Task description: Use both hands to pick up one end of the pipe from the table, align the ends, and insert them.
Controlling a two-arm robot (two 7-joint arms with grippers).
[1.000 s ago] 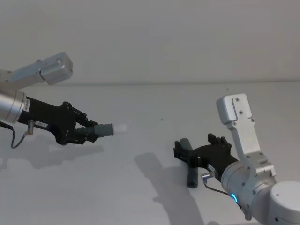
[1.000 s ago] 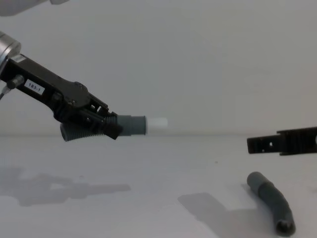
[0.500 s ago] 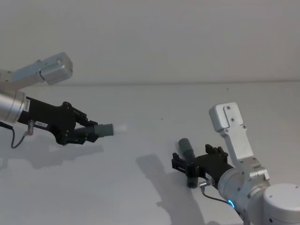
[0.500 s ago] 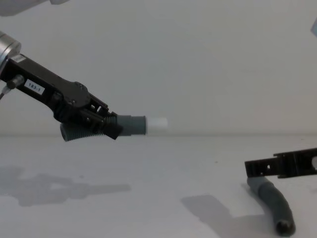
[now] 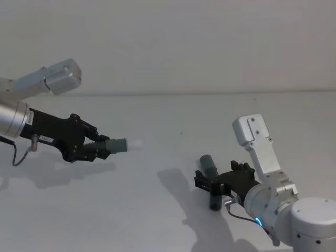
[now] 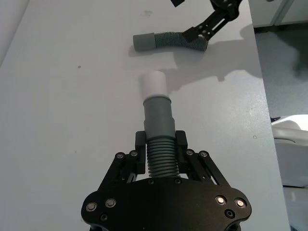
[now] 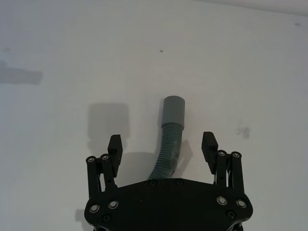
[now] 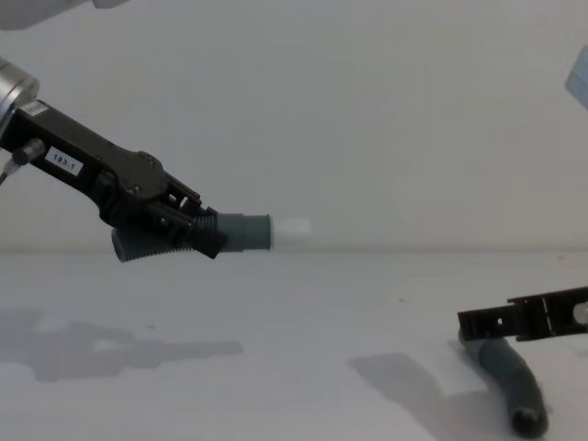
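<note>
The white table (image 5: pixel 157 121) carries everything, running back to a pale wall at its far edge.

The left arm (image 5: pixel 10 118) reaches in over the table's left side, well above the surface. The right arm (image 5: pixel 273 197) bends down low over the right side, close to the table's near edge.

The left end effector (image 5: pixel 100 148) is raised off the table, and its shadow lies on the surface below. The left wrist view shows its fingers clamped together on the ribbed middle of the first hose piece (image 6: pixel 159 154). The chest view also shows this end effector (image 8: pixel 207 234) up in the air, pointing toward the table's right side.

The right end effector (image 5: pixel 209 184) sits low, just over the second hose piece (image 5: pixel 210 167). In the right wrist view its fingers (image 7: pixel 114 144) stand wide apart, one on each side of the ribbed middle, with a gap to the hose on either side.

The first hose piece (image 5: pixel 107 147) sticks out of the left end effector roughly level. Its grey cuff (image 5: pixel 119 144) is clear of the fingers.

The second hose piece (image 8: pixel 510 372) lies flat on the right part of the table, curved. Its plain cuff (image 7: pixel 173 111) points toward the far edge.

The white tip (image 6: pixel 153 83) caps the first piece's cuff and points toward the right side.
</note>
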